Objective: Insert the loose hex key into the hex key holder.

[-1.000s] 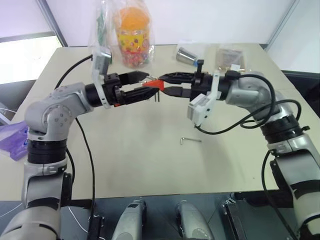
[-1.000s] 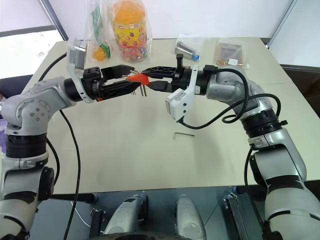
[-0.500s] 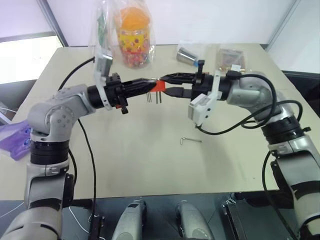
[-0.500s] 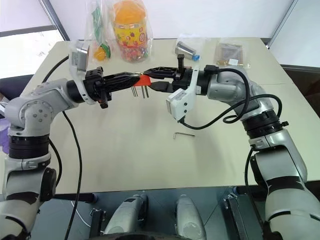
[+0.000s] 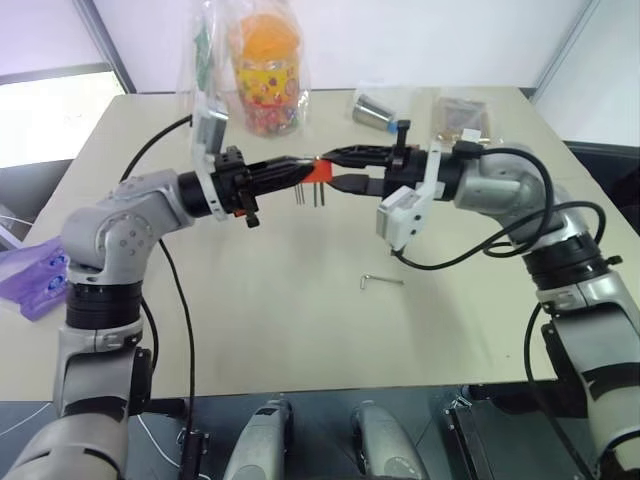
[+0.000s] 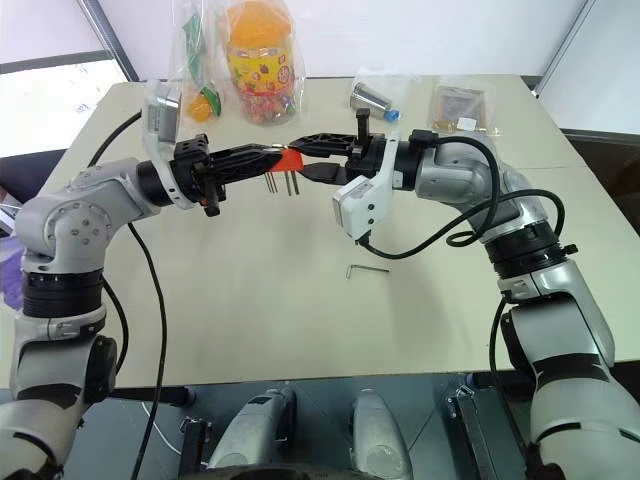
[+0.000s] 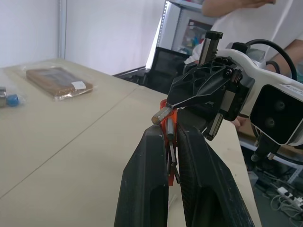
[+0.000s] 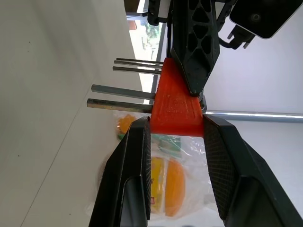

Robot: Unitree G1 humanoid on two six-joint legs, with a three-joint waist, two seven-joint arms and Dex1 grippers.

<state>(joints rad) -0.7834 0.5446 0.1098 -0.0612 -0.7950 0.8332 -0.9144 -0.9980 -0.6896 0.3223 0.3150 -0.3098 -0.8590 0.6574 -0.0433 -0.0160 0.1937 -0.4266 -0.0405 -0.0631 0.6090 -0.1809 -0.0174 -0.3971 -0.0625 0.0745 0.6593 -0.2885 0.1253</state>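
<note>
A lab: beige test table (image 5: 250, 300), equipment shelves (image 7: 189, 28), loose cables (image 7: 284, 191).

Both arms raised above the tabletop (image 5: 250, 300), meeting over its middle. The left gripper (image 5: 300, 167), fingers closed together, and the right gripper (image 5: 330, 167), fingers parted, both clasp the red hex key holder (image 5: 316, 172); thin dark keys hang below it. The loose hex key (image 5: 381, 281) lies flat nearer the front edge, well apart. A bagged orange jar (image 5: 265, 70) and a metal cup (image 5: 372, 110) stand toward the far edge.
</note>
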